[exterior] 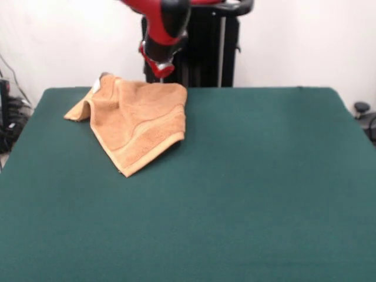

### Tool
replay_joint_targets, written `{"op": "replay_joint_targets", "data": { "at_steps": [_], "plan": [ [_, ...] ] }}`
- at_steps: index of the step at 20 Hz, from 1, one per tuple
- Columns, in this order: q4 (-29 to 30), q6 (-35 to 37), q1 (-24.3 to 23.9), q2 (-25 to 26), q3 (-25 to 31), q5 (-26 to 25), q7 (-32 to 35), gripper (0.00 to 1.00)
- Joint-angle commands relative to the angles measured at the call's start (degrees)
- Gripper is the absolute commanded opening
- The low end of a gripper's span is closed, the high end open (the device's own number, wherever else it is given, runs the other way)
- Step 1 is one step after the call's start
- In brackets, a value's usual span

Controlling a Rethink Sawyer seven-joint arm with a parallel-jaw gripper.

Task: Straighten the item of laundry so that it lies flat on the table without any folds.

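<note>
The towel point(132, 120) is lying toward eleven o'clock on the table point(247, 188), close to the far edge and well apart from the right and near sides. It is not lying flat: the cloth is sitting doubled over itself, with one corner pointing down toward six o'clock, a narrow flap trailing out toward nine o'clock, and a curved ridge running across the upper layer. A woven band is showing along the lower right edge.

The gripper point(160, 71) is hanging just above the far edge of the towel, at about twelve o'clock from the cloth's middle, at the end of the red and black arm point(161, 23) coming down from the top. The tip is looking small and dark against the pedestal behind it, so I cannot tell how far the fingers are parted, nor whether they are pinching any cloth; possibly they are touching the hem, but this is not clear.

The step in hand is looking like the approach to a first grasp at the far hem, with the straightening itself hardly begun. The next move is calling for a firm pinch on a single top layer only, then a pull away from the fold so the doubled part is opening rather than dragging whole across the felt.
</note>
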Motion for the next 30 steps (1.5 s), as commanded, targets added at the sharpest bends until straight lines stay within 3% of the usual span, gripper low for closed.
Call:
{"op": "replay_joint_targets", "data": {
  "at_steps": [1,5,7,10,14,23,30],
  "plan": [
    [-3.69,1.94,-7.34,-11.42,13.64,-11.93,-3.11,1.0],
    [-7.43,3.05,-7.71,-11.56,13.68,-17.44,-5.31,1.0],
    [-8.76,2.14,-1.43,-10.97,7.88,-14.54,-2.31,1.0],
    [-9.6,1.9,2.31,-9.45,4.43,-13.09,-0.12,1.0],
    [-9.17,-8.39,0.57,-6.61,5.51,-14.07,3.34,1.0],
    [-7.87,-9.19,-2.6,-9.14,8.96,-16.65,4.82,1.0],
    [-10.24,-25.21,0.53,-0.33,5.15,-12.15,6.33,1.0]
  ]
}}
